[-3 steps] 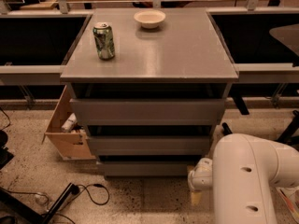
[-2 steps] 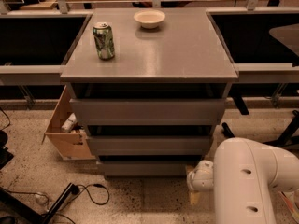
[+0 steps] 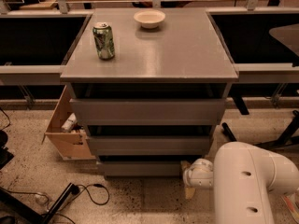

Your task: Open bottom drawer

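The grey cabinet has three flat handleless drawer fronts. The bottom drawer (image 3: pixel 142 168) is the lowest and narrowest-looking front, near the floor, and it sits flush and closed. My white arm (image 3: pixel 247 183) fills the lower right. My gripper (image 3: pixel 189 183) hangs low at the bottom drawer's right end, close to the floor, with a tan finger (image 3: pixel 189 191) showing below the white wrist. The gripper sits just right of and in front of the drawer's corner.
A green can (image 3: pixel 103 41) and a white bowl (image 3: pixel 149 18) stand on the cabinet top (image 3: pixel 187 55). A tan cardboard box (image 3: pixel 67 129) sits on the floor at the cabinet's left. Black cables (image 3: pixel 88 192) lie on the speckled floor at front left. Dark bins flank the cabinet.
The arm has shifted very slightly; the drawers, can and bowl have not moved.
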You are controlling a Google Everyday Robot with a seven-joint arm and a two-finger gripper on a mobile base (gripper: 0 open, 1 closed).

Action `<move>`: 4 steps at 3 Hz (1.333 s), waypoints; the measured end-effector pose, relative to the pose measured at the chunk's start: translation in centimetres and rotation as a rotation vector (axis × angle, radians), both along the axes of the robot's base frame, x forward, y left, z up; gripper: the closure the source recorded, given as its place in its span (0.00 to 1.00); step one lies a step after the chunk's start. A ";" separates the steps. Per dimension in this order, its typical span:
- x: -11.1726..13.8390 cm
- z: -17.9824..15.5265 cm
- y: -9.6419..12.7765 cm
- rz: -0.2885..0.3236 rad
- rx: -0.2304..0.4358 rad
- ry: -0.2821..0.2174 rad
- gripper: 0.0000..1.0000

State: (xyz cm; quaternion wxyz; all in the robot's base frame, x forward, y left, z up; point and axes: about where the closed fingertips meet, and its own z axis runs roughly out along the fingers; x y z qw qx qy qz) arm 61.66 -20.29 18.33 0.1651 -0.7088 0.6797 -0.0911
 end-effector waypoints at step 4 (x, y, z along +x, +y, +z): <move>3.6 -0.4 3.6 0.011 -0.085 0.016 0.42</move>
